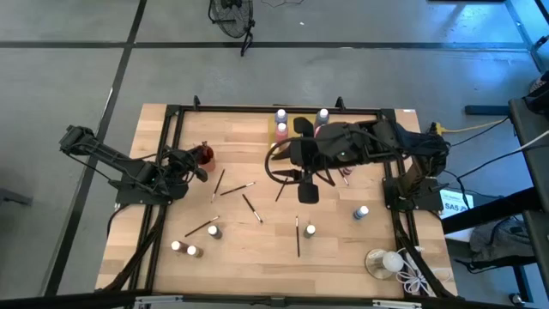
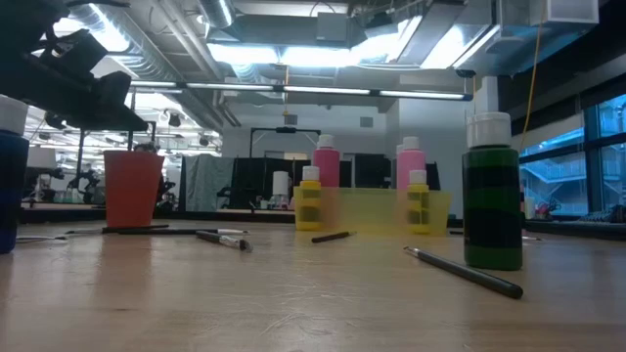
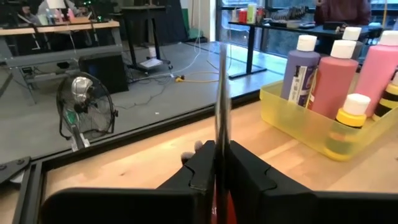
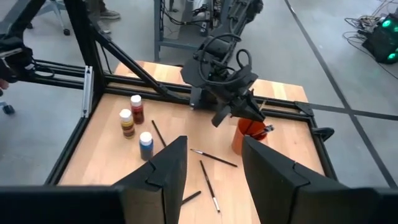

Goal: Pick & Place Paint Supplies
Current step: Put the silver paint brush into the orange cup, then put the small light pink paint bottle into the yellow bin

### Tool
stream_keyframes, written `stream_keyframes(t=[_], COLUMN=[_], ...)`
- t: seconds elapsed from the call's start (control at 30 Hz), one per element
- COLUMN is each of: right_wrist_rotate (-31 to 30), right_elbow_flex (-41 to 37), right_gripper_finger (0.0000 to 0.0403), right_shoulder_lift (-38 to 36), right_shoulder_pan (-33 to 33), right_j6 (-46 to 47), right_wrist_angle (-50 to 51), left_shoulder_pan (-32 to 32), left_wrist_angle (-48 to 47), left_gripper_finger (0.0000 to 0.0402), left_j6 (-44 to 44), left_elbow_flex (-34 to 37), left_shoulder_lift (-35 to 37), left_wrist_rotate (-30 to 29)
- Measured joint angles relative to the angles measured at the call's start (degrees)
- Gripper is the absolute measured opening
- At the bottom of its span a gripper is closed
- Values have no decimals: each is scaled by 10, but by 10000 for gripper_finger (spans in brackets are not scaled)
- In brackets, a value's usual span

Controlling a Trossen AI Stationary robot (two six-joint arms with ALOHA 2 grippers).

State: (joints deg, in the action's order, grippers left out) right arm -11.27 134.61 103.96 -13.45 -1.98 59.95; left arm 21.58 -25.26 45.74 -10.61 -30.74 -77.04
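Over by the left edge of the surface point(image 1: 257, 257), the left gripper point(image 3: 219, 163) sits right next to the red cup point(image 1: 204, 155), fingers starting to open on a brush point(image 3: 221, 93) that stands up between them. My read is that it's mid-drop: the brush is already down in the cup, so the next move is just to let go and back away.

The right gripper point(image 4: 211, 165) hangs above the middle of the surface, fingers spread with nothing in them, looking across at the cup and the other arm. It probably goes for one of the loose brushes next.

The rest of the supplies are scattered. The yellow tray point(image 1: 296, 124) at the far edge already holds pink bottles point(image 1: 280, 130) and a few others. Loose brushes point(image 1: 250, 206) lie across the centre. Small bottles point(image 1: 213, 231) stand near the front-left corner, one more point(image 1: 310, 230) is near the front edge and a blue one point(image 1: 362, 212) sits toward the right edge.

There's decent open wood in the middle, but the brushes lie at odd angles close together, so a pick has to come straight down. The cup is near the frame rail, so the left arm doesn't have much slack there.
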Motion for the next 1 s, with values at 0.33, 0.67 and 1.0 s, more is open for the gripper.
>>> stream_keyframes(t=[0.33, 0.67, 1.0], right_wrist_rotate=[1, 1, 9], right_elbow_flex=[0, 0, 0], right_gripper_finger=[155, 155, 155], right_shoulder_lift=[0, 0, 0], right_shoulder_pan=[11, 11, 10], right_j6=[0, 0, 15], right_wrist_angle=[1, 6, 22], left_shoulder_pan=[0, 0, 0], left_wrist_angle=[0, 20, 153], left_gripper_finger=[76, 181, 200], left_j6=[0, -5, -245], left_elbow_flex=[0, 0, -21], left_shoulder_lift=[0, 18, 55], left_wrist_rotate=[4, 15, -6])
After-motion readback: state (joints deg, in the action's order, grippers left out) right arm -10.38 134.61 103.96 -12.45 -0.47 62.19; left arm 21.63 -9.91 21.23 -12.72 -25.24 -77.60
